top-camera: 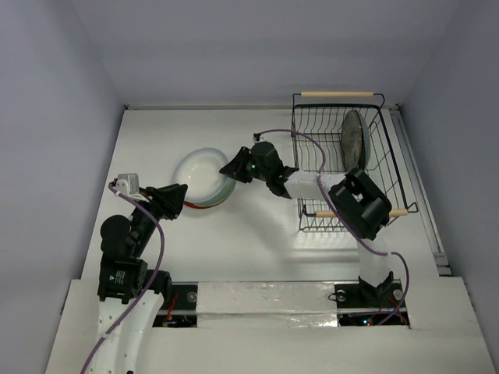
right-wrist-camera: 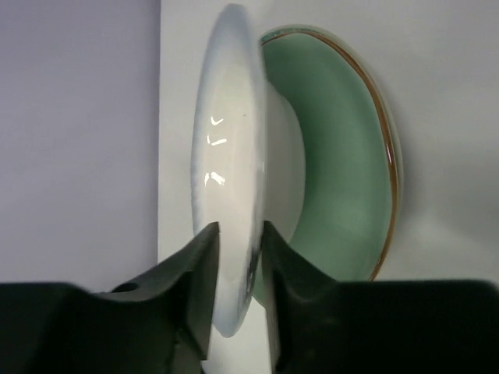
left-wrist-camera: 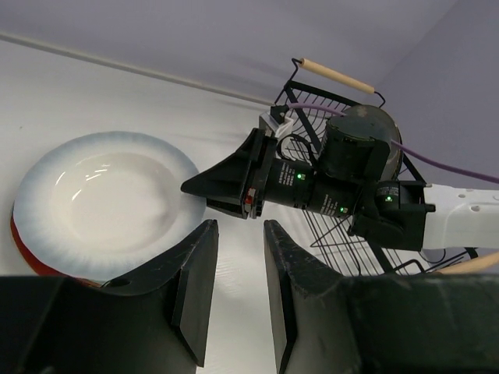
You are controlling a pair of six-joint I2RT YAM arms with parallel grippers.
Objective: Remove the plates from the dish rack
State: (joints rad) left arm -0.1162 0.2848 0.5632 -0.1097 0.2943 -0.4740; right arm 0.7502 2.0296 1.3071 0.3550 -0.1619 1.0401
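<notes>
From above, the dish rack [top-camera: 394, 164] stands at the upper right of the frame with one grey plate [top-camera: 355, 139] upright on edge inside it. A second, paler plate stands right behind it. Left of centre, a white plate [top-camera: 201, 173] tops a small stack on the table [top-camera: 257, 241], and a red-rimmed plate [top-camera: 204, 204] shows beneath it. The right gripper [top-camera: 232, 167] sits at the stack's right edge and the left gripper [top-camera: 178, 201] just off its lower left. In the left wrist view, the left gripper [left-wrist-camera: 240, 257] has its fingers apart with nothing between them. It looks across the white plate [left-wrist-camera: 101, 202], which is tilted at the left over the red-rimmed plate [left-wrist-camera: 22, 248]. The right gripper [left-wrist-camera: 196, 187] touches the white plate's rim, and the dish rack [left-wrist-camera: 327, 97] with the grey plate [left-wrist-camera: 374, 125] stands behind it at the upper right. In the right wrist view, the right gripper [right-wrist-camera: 238, 241] straddles the rim of the white plate [right-wrist-camera: 230, 140], which lies over the teal face of a separate green plate. Whether the fingers pinch the rim or have let go cannot be told. This looks like the set-down of the white plate. The next move calls for a clean release, a withdrawal that does not drag the stack, and then a reach to the rack for the grey plate's upper edge.
</notes>
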